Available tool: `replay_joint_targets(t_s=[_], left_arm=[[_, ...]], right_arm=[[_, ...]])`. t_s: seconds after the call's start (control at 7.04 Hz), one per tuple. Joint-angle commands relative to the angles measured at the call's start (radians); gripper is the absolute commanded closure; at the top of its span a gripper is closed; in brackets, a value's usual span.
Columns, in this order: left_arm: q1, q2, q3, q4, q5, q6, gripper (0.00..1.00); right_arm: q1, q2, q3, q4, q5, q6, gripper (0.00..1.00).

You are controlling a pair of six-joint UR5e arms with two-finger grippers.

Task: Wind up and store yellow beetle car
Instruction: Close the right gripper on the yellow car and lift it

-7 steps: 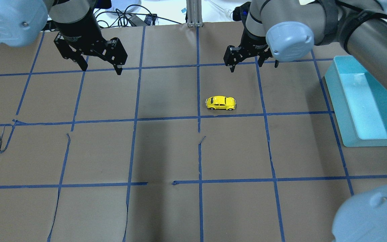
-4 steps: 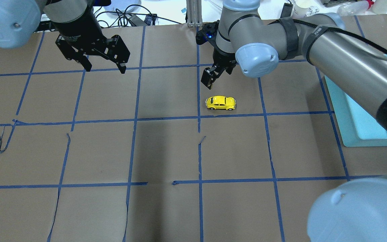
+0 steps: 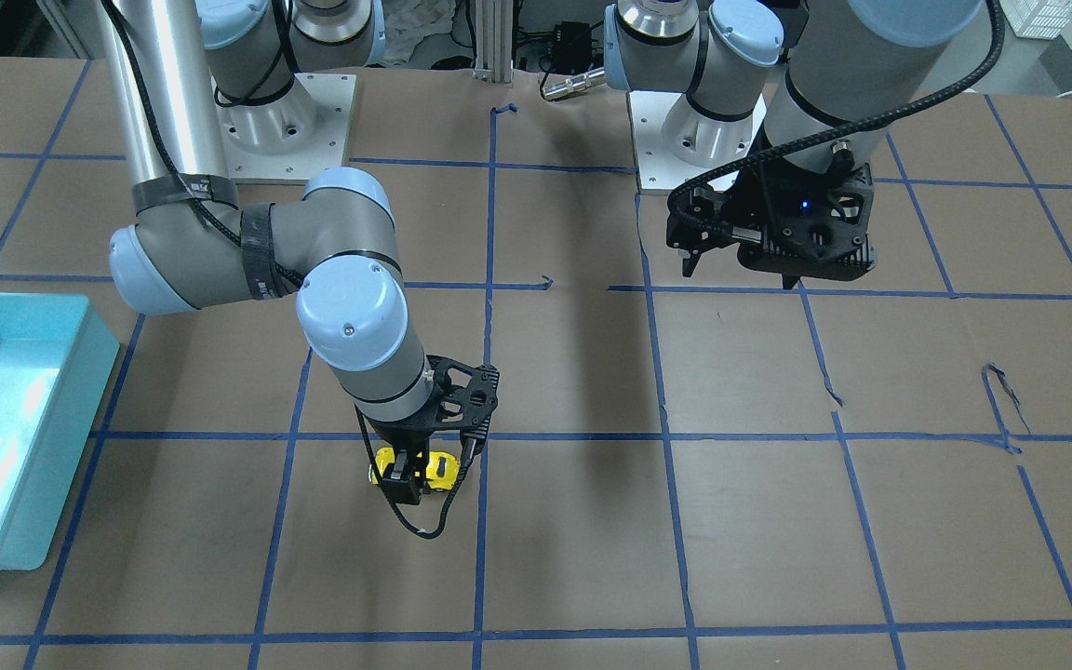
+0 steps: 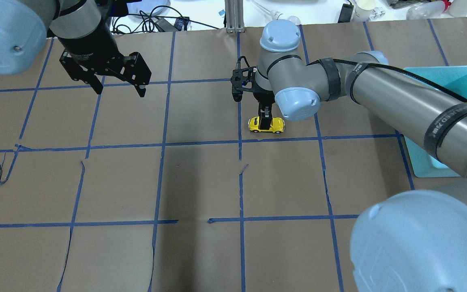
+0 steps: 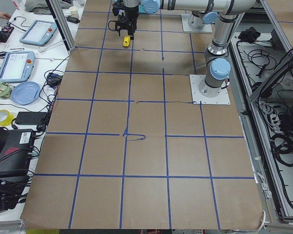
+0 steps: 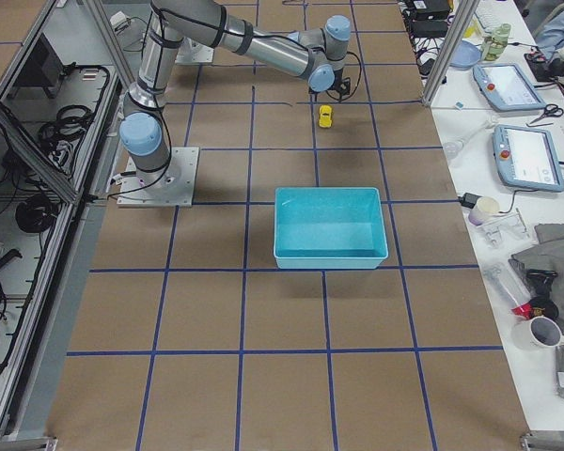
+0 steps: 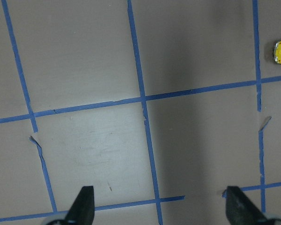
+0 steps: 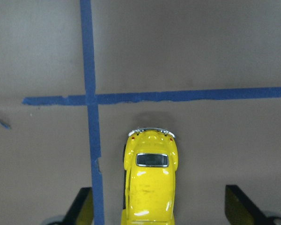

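Brown paper covers the whole table (image 4: 201, 182), ruled into squares with blue tape (image 4: 241, 190). The tape is torn or lifted in several spots.

Subject: yellow beetle car (image 8: 150, 185), upright on its wheels on the paper, in the corner of one square close by a crossing of two tape lines. Wrist view: the end with the chrome bumper and small dark window faces one line. The other line runs along the car's flank, just beside it, not under it. Overhead, the car lies crosswise to the robot, just on the robot's right of the tape line running out between the two arms.

Directly over it, the right gripper (image 8: 163, 208) points straight down. Fingers spread wide, one on each side of the body, with paper visible between each fingertip and the paintwork. It grasps nothing. The tips do not reach the paper. Overhead, the near finger hides the car's middle, with yellow showing on either side.

Farther off, the left gripper (image 4: 119, 91) hangs above the paper on the robot's left, well apart from the car. Fingers equally wide, nothing between them. Its wrist camera takes in paper, tape and a sliver of the car at the frame's edge.

At the robot's right, a teal bin (image 6: 331, 262) sits on the table, open top up, well apart from the car.

Past the table's edge: benches with tablets (image 6: 526, 155).
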Motion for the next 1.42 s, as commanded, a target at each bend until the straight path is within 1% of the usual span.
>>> replay_joint_targets(t_s=[0.0,0.14,0.28,0.43,0.57,0.71,0.85,0.99,1.14,1.28], left_arm=[[0.001,0.015,-0.02,0.018,0.002,-0.013,0.0],[0.003,0.015,-0.022,0.019,0.002,-0.013,0.0],[0.003,0.015,-0.022,0.018,0.004,-0.012,0.0],[0.003,0.015,-0.022,0.019,0.002,-0.013,0.0],[0.003,0.015,-0.026,0.019,0.002,-0.013,0.0],[0.003,0.015,-0.029,0.019,0.002,-0.012,0.0],[0.003,0.015,-0.04,0.024,0.001,-0.015,0.0],[0.003,0.018,-0.041,0.024,0.002,-0.013,0.0],[0.004,0.018,-0.041,0.025,0.001,-0.01,0.0],[0.004,0.016,-0.041,0.028,0.001,-0.007,0.0]], right_arm=[[0.0,0.043,0.0,-0.032,-0.044,-0.084,0.07],[0.0,0.05,0.0,-0.032,-0.042,-0.073,0.14],[0.0,0.052,0.002,-0.031,-0.045,-0.07,0.37],[0.0,0.044,0.0,-0.029,-0.067,-0.068,0.73],[0.0,0.04,-0.002,-0.028,-0.079,-0.07,0.91],[-0.001,0.035,-0.002,-0.026,-0.081,-0.07,0.96],[-0.003,0.029,-0.012,-0.022,-0.111,-0.076,0.99],[-0.017,0.003,-0.041,-0.011,-0.158,-0.094,1.0],[-0.053,-0.025,-0.049,-0.009,-0.162,-0.103,1.0],[-0.123,-0.049,-0.045,-0.009,-0.162,-0.17,1.0]])
